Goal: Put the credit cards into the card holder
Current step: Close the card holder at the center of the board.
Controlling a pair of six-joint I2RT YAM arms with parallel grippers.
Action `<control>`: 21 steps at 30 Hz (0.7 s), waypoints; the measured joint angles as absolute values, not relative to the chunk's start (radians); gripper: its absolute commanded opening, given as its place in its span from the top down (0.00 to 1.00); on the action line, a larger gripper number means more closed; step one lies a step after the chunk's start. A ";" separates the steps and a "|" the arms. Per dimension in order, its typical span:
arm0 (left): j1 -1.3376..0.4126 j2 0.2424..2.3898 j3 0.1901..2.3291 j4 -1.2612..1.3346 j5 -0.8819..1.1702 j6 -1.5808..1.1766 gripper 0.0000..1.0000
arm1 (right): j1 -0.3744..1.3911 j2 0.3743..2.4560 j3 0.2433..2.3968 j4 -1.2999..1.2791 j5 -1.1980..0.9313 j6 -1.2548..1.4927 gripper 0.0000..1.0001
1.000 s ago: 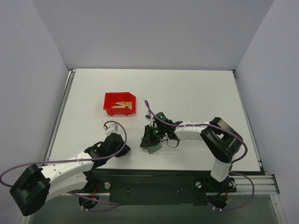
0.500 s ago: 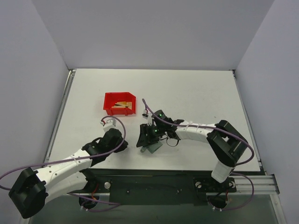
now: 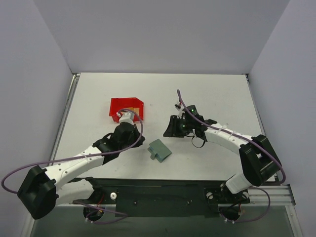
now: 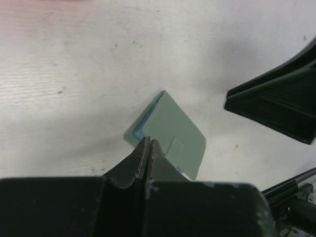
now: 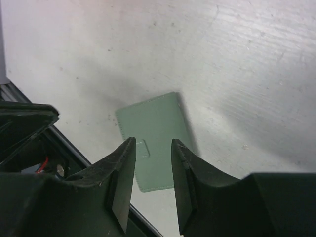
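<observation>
Overhead view of a white counter with 2 robot arms reaching in from its near edge; the card holder, a small grey-green folding wallet, lies flat and closed on the counter near the front edge, between the 2 arms and turned at an angle to that edge; nothing touches it.

The left hand is closed with its 2 fingers pressed together and nothing between them; in the left wrist view its tips point at the card holder, which shows a thin light blue line along one edge and a square snap tab on its face.

The right hand has its fingers parted with a clear gap and holds nothing; in the right wrist view it hangs above the card holder, apart from it, with the snap tab showing through the gap; from overhead it sits just behind and to the right of the wallet.

A red plastic bin stands further back on the left, its front partly covered by the left arm's wrist; its contents cannot be made out.
</observation>
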State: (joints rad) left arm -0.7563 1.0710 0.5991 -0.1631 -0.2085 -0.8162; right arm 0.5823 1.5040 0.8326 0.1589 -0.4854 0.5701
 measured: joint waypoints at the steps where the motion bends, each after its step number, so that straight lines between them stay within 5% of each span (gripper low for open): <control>1: -0.757 1.103 0.621 -0.145 -0.187 -0.802 1.00 | 0.577 1.512 0.826 0.145 -0.474 0.570 0.69; 11: -0.817 1.388 0.758 -0.002 0.002 -0.716 1.00 | 0.584 1.553 0.764 0.130 -0.451 0.571 0.68; 21: -0.823 1.432 0.643 0.016 0.080 -0.725 1.00 | 0.581 1.555 0.764 0.130 -0.450 0.558 0.65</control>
State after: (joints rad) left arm -0.8234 1.4319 0.6426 0.0162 0.0803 -0.7254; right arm 0.5812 1.5555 0.7635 0.1295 -0.4500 0.5575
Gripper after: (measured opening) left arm 0.021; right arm 0.327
